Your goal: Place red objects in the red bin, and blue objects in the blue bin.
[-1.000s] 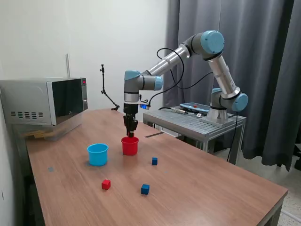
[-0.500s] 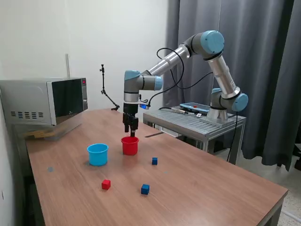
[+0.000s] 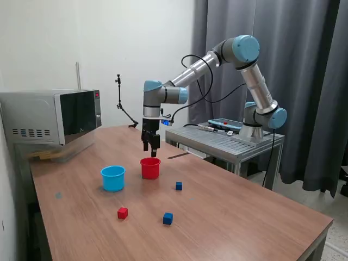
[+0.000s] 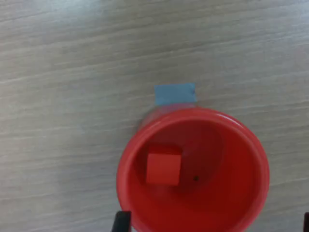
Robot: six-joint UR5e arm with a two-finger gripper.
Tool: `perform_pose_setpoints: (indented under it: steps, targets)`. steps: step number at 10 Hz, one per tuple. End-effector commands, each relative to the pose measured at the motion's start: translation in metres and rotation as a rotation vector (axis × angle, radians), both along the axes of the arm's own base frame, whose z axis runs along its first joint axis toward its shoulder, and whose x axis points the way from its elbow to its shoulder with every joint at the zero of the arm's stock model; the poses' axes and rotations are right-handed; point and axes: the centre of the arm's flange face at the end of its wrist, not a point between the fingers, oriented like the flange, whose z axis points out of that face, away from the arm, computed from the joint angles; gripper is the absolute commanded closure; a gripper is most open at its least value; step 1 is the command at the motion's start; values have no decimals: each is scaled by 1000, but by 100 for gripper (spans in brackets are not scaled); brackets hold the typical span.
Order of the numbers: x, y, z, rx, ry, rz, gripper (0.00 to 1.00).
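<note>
My gripper (image 3: 150,150) hangs open and empty just above the red cup (image 3: 150,168). In the wrist view the red cup (image 4: 193,169) is seen from above with one red cube (image 4: 163,168) lying inside it, and my fingertips (image 4: 121,222) stand wide apart at either side of it. The light blue cup (image 3: 113,178) stands beside the red cup, towards the exterior view's left. On the table nearer the camera lie a second red cube (image 3: 123,213) and two dark blue cubes (image 3: 179,186) (image 3: 168,218).
A microwave (image 3: 51,117) sits at the exterior view's left, at the back of the wooden table (image 3: 244,217). A metal stand (image 3: 225,140) bearing the arm's base is behind the table. A blue tape patch (image 4: 175,94) lies on the table by the red cup.
My gripper has risen straight up from the red cup's mouth. The cups and loose cubes have not moved.
</note>
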Motion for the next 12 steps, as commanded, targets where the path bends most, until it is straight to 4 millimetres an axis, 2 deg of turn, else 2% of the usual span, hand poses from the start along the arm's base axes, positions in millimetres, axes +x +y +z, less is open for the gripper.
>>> perform_pose_setpoints:
  steps: [1, 5, 12]
  targets:
    - [-1, -4, 4, 5, 4, 7, 0]
    - [-13, -17, 15, 13, 30, 30, 0]
    - [-52, -61, 39, 36, 107, 139, 0]
